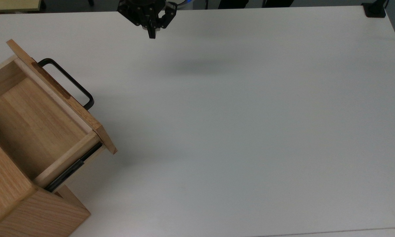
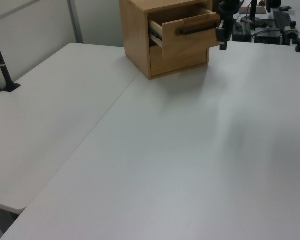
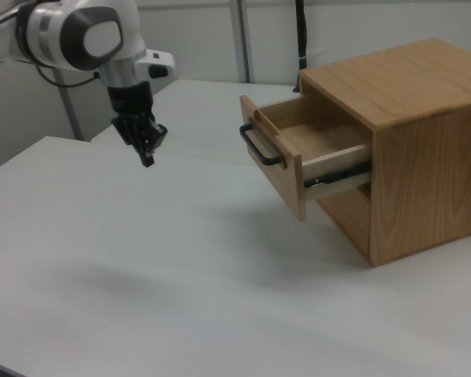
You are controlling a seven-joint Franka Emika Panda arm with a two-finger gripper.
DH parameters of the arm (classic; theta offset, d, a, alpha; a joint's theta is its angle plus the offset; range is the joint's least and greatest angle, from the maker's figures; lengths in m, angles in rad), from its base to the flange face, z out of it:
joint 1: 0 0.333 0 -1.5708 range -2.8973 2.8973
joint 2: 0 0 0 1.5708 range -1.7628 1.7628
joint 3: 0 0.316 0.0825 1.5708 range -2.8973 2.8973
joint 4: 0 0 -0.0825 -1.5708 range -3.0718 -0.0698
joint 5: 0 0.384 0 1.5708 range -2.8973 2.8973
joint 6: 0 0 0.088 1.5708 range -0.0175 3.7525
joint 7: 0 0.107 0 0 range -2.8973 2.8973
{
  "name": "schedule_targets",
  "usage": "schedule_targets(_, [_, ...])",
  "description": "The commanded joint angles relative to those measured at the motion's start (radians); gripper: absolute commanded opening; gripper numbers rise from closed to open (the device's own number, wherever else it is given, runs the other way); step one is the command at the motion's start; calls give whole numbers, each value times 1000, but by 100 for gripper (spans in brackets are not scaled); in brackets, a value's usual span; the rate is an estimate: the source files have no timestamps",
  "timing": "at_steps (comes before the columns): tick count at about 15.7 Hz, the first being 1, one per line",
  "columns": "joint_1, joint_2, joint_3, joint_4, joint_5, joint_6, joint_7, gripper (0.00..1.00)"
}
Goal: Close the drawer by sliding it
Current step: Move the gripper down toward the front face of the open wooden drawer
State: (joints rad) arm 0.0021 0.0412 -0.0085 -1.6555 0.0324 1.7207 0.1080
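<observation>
The light wooden drawer [image 1: 36,125] [image 2: 187,32] [image 3: 298,149] stands pulled well out of its cabinet, empty inside, its flat front panel carrying a black U-shaped handle [image 1: 70,84] [image 3: 259,147]. A black side rail [image 1: 73,169] shows beneath it. My gripper [image 1: 152,35] [image 2: 222,46] [image 3: 147,160] hangs shut above the table with nothing in it, well clear of the handle, toward the top view's upper middle and the right view's left.
The wooden cabinet body [image 1: 16,210] [image 3: 412,141] sits at the top view's lower left on a wide white table [image 1: 250,131]. A black clamp [image 1: 373,10] grips the far corner. A pole [image 2: 0,60] stands at the left view's left edge.
</observation>
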Motion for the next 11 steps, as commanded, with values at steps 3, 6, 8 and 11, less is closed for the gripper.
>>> schedule_targets(3, [-43, 129, -4, 83, 27, 108, 281, 0])
schedule_targets(6, [-73, 210, -4, 158, 21, 146, 352, 0])
schedule_targets(8, [-91, 252, -5, 192, 18, 201, 393, 0])
schedule_targets(11, [-131, 304, -5, 246, 17, 269, 421, 0])
